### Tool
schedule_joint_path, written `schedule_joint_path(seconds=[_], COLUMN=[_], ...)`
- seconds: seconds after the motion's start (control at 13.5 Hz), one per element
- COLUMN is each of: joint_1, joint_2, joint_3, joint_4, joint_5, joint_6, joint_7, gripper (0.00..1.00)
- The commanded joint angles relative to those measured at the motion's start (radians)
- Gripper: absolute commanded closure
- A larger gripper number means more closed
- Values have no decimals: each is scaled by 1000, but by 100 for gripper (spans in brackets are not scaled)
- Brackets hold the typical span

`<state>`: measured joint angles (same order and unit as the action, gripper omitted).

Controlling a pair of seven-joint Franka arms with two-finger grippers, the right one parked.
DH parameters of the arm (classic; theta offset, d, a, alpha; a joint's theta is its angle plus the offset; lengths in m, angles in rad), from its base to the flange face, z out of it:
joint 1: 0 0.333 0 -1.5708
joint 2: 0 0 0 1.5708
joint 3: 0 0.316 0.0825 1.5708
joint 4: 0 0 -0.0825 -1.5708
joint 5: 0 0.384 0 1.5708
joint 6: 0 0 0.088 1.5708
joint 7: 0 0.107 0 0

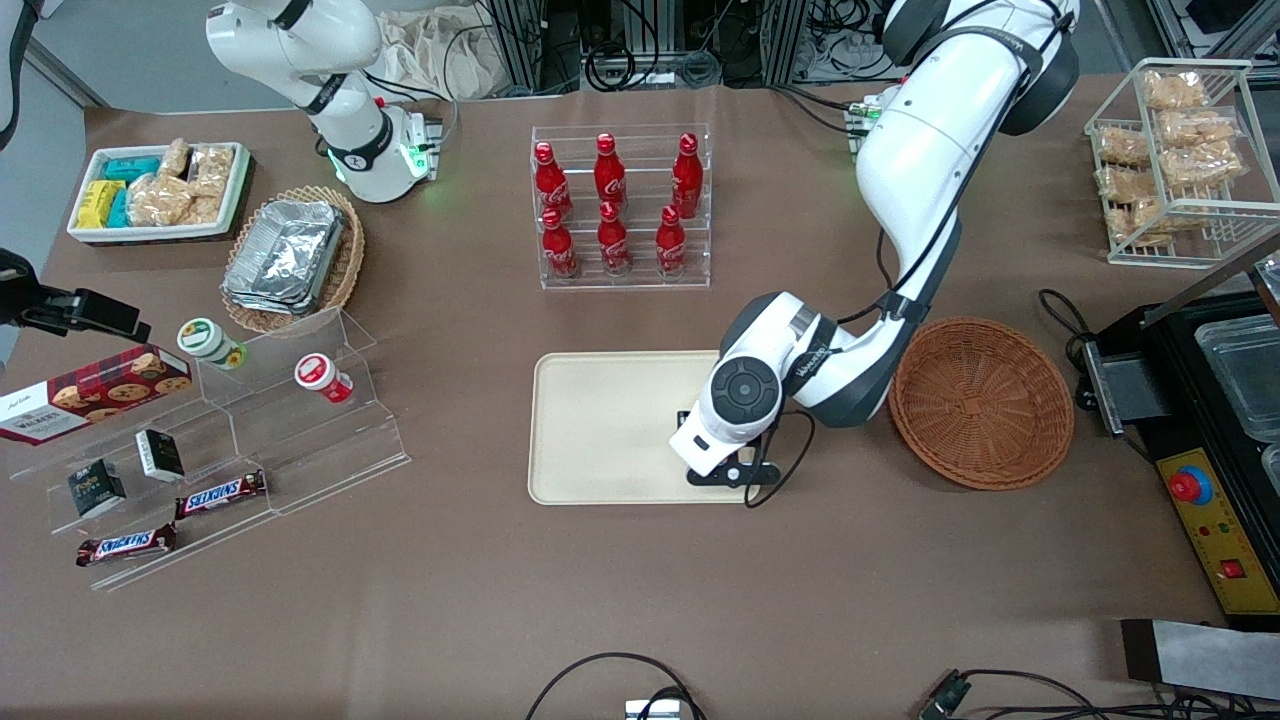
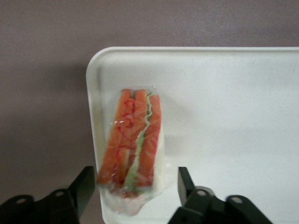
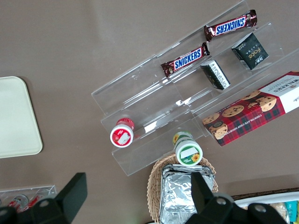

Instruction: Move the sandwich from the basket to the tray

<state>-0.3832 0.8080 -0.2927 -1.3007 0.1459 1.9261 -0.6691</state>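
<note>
The sandwich (image 2: 133,144), a wrapped wedge with orange-red and green filling edges, lies on the cream tray (image 2: 224,93) close to one rounded corner. My left gripper (image 2: 135,184) is open, with one finger on each side of the sandwich's nearer end and a gap showing at both. In the front view the gripper (image 1: 718,452) hangs low over the tray (image 1: 600,420), at the end toward the round reddish-brown basket (image 1: 980,400), and the hand hides the sandwich. Nothing shows in the basket, which stands beside the tray.
A clear rack of red bottles (image 1: 620,205) stands farther from the camera than the tray. An acrylic step stand with snacks (image 1: 230,440), an oval basket of foil containers (image 1: 290,258) and a white snack tray (image 1: 160,190) lie toward the parked arm's end. A black machine (image 1: 1210,420) stands beside the basket.
</note>
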Motion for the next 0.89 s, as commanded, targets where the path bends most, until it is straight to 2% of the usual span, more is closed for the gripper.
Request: schedule_joint_path(seconds=[0.0,0.3,0.52,0.67,0.81], joint_1=[7,30,32,30,30], joint_2=[-90,-275,-447,-530,-578], joint_3=[20,33,113,196,288], joint_4=[-17,-38,-191,-253,-282], joint_5=[11,12,4,-15,-75], joint_6=[-91,-271,-256,-253,-253], joint_7=[-10,-12,9,101,213], gripper=[0,0,0,0,0])
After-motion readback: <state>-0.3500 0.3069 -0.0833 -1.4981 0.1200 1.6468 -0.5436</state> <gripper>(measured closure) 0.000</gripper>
